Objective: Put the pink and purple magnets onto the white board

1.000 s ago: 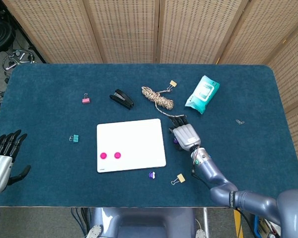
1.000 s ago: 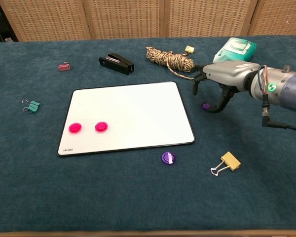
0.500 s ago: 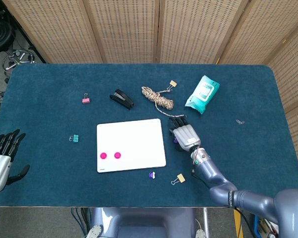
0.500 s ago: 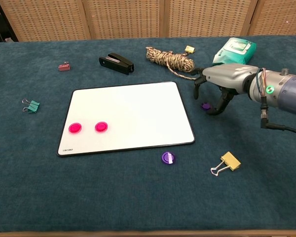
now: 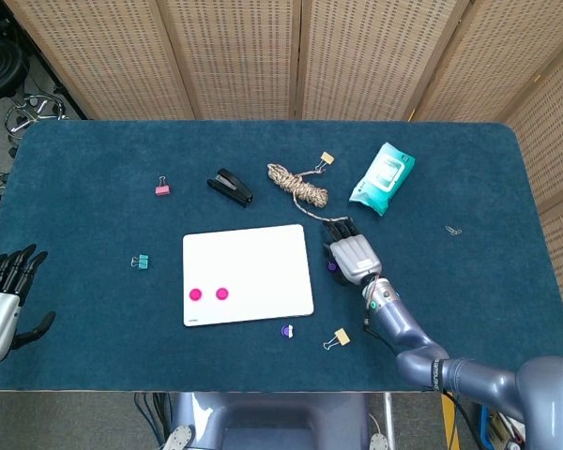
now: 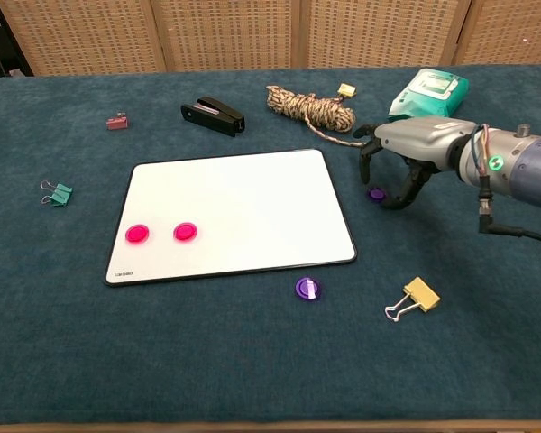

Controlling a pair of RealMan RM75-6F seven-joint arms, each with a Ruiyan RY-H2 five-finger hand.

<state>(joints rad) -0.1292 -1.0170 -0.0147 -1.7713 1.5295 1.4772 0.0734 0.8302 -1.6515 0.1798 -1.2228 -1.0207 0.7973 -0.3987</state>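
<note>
Right of the white board [image 6: 234, 215], just off its right edge, the right hand [image 6: 406, 153] hangs palm-down over a purple magnet [image 6: 376, 193] lying on the cloth; fingers are curled downward and spread around it, thumb on the near side, and I see nothing held. Whether any fingertip actually touches the disc I cannot tell from either view. Judgement: step in hand is the pinch on this magnet. To do it well, bring thumb and a finger in from opposite sides low against the rim, since the disc is thin and sits slightly sunk in the pile; then lift straight, carry left over the board edge and set it flat. A second purple magnet [image 6: 307, 289] lies on the cloth just below the board's lower edge, not yet placed. Two pink magnets [image 6: 138, 234] already sit side by side on the board's lower left. Left hand [image 5: 2, 300] hovers above the table's left edge, fingers apart, holding nothing. Materials: board is smooth, glossy white with a thin dark rim and rounded corners; magnets are small translucent plastic discs; table cloth [image 6: 252, 361] is dark blue, napped, likely giving some grip. Rope coil [image 6: 308, 108] lies near, behind the right hand; keep fingers off its trailing strand
</note>
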